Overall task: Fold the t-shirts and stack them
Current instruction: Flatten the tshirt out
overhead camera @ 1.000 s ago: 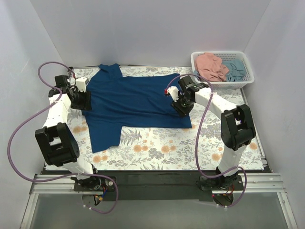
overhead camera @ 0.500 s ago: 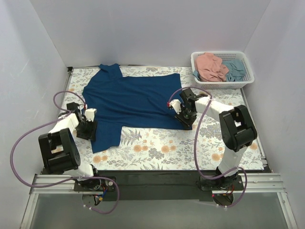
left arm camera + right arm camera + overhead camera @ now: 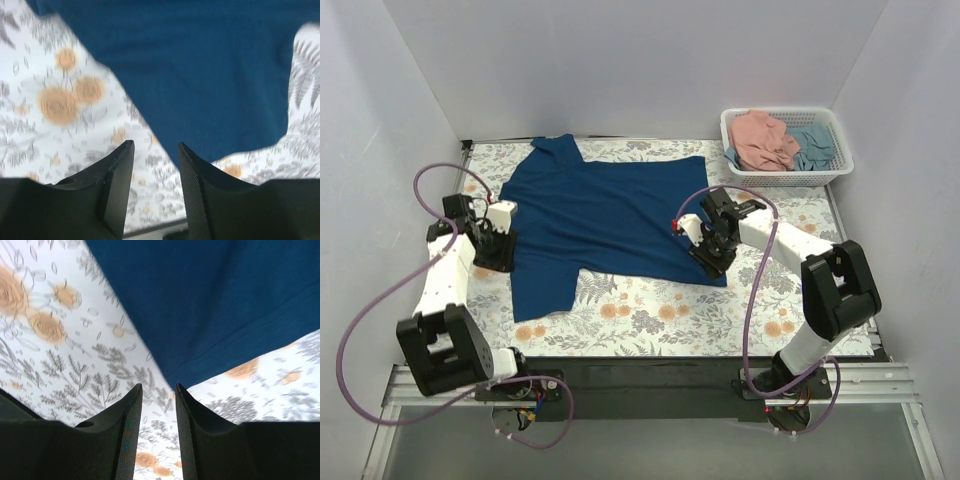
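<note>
While the right pincer (image 3: 158,388) gapes, navy t-shirt (image 3: 225,300) lies just ahead.

Navy t-shirt (image 3: 610,215) flat; pink t-shirt (image 3: 762,140), teal t-shirt (image 3: 815,145) crumpled in basket (image 3: 785,178).

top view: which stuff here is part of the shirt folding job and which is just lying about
Job: navy t-shirt; pink t-shirt; teal t-shirt.
Lying about: white basket holding the pink and teal ones; floral table cover.
</note>
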Controlling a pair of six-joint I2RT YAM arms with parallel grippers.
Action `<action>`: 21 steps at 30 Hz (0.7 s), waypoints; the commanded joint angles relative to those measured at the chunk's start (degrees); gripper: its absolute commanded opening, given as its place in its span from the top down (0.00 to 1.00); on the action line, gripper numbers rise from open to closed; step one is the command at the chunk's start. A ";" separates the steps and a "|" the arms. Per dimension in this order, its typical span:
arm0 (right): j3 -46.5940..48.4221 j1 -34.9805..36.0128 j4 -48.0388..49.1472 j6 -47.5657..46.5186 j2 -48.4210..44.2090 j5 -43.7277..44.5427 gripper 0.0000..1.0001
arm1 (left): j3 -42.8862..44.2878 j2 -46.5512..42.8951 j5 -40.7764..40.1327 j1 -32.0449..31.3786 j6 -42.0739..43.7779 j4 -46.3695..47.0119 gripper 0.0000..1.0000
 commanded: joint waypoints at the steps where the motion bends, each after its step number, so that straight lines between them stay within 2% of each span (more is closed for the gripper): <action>1: 5.86 -0.12 -0.62 1.29 2.80 -1.00 0.61 | 5.19 7.93 5.80 -1.72 -4.63 2.36 0.61; 4: 7.10 -0.12 -0.19 0.85 5.96 0.31 0.62 | 6.16 12.42 3.70 -4.71 -7.00 9.72 0.64; 7: 7.46 -0.04 0.43 0.59 7.81 1.72 0.63 | 6.51 17.34 1.06 -5.07 -7.71 13.86 0.67; 12: 6.05 -0.12 2.45 0.32 10.72 3.30 0.65 | 2.75 20.86 -2.28 -5.16 -6.22 16.87 0.69; 15: 4.21 -0.04 3.59 0.06 11.51 3.74 0.65 | -3.31 19.47 -5.96 -5.16 -4.20 18.36 0.69; 21: -0.88 0.23 4.30 0.06 9.67 3.31 0.65 | -15.53 9.10 -9.49 -5.07 0.20 16.35 0.70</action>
